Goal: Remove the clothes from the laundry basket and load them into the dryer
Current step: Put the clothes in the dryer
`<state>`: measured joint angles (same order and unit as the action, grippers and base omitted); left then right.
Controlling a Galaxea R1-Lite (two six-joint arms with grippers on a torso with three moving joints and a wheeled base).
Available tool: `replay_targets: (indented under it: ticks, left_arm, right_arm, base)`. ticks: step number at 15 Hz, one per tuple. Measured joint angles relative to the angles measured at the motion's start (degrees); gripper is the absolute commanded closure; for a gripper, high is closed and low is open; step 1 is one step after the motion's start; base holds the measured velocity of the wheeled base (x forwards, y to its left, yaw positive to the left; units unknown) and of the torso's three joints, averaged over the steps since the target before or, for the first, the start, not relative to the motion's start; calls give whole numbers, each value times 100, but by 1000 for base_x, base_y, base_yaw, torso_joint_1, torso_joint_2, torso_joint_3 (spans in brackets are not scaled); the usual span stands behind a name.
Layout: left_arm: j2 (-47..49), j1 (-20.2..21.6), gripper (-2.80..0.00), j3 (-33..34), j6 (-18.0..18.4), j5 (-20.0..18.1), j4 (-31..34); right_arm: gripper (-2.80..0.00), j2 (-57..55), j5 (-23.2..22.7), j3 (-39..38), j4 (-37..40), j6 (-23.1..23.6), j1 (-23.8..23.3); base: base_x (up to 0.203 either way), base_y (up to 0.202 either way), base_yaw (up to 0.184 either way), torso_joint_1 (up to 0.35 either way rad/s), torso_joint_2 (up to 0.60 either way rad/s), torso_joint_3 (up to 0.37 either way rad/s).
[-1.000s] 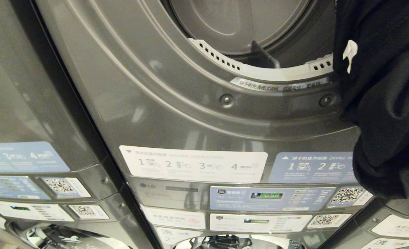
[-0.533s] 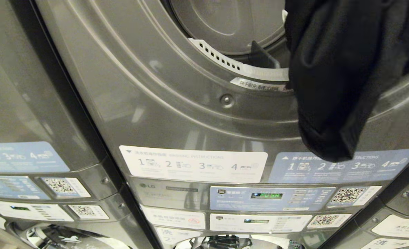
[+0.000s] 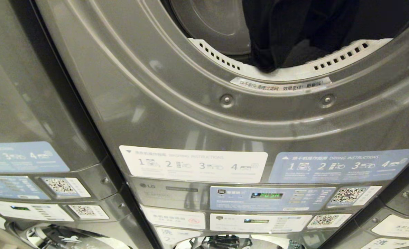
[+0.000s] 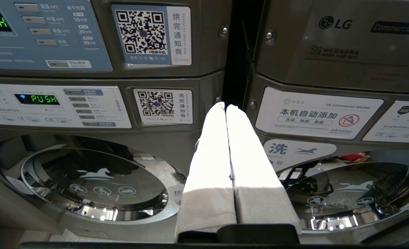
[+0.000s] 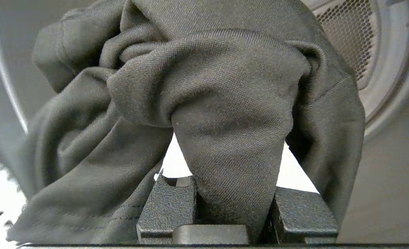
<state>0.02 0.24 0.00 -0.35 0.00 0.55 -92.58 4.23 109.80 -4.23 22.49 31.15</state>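
Dryer [image 3: 197,114] mouth frames dark garment [image 3: 280,34]; only the wrist view shows right hand [image 5: 233,207] clamping it.

A dark, crumpled garment [image 5: 204,103] bunches over the right gripper [image 5: 237,204], pinched between its fingers, hanging inside the grey dryer's [image 3: 197,114] open drum.

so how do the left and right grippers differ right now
The left gripper is shut on nothing, its pale fingers pressed together; the right gripper is shut on a fold of the dark garment. The left gripper sits low in front of the washer doors; the right gripper is at the dryer drum, with the garment hanging inside the dryer opening in the head view. Both are closed.
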Motion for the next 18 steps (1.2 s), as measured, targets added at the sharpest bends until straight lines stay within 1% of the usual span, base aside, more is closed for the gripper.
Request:
replay_targets:
  ticks: [3,5,6,7,10,13,15,18]
  left_arm:
    - [0,0,0,0,0,0,1]
    - [0,0,0,0,0,0,0]
    - [0,0,0,0,0,0,0]
    - [0,0,0,0,0,0,1]
    - [0,0,0,0,-2,0,2]
    - [0,0,0,0,-5,0,2]
    - [0,0,0,0,-5,0,2]
    - [0,0,0,0,-3,0,2]
  right_arm:
    - [0,-361,631,160,-62,-22,461]
    - [0,-497,1048,177,-179,-11,551]
    - [-280,-561,1190,177,-320,-16,565]
    - [-280,-619,1230,177,-452,-25,571]
    - [-280,-728,1250,177,-489,-32,576]
    - [-280,-764,1252,161,-353,-26,576]
    - [-280,-753,1241,159,-128,-23,562]
    - [-280,-674,1234,154,-104,-49,559]
  base:
    - [0,0,0,0,0,0]
    - [0,0,0,0,0,0]
    - [0,0,0,0,0,0]
    - [0,0,0,0,0,0]
    - [0,0,0,0,0,0]
    - [0,0,0,0,0,0]
    - [0,0,0,0,0,0]
    - [0,0,0,0,0,0]
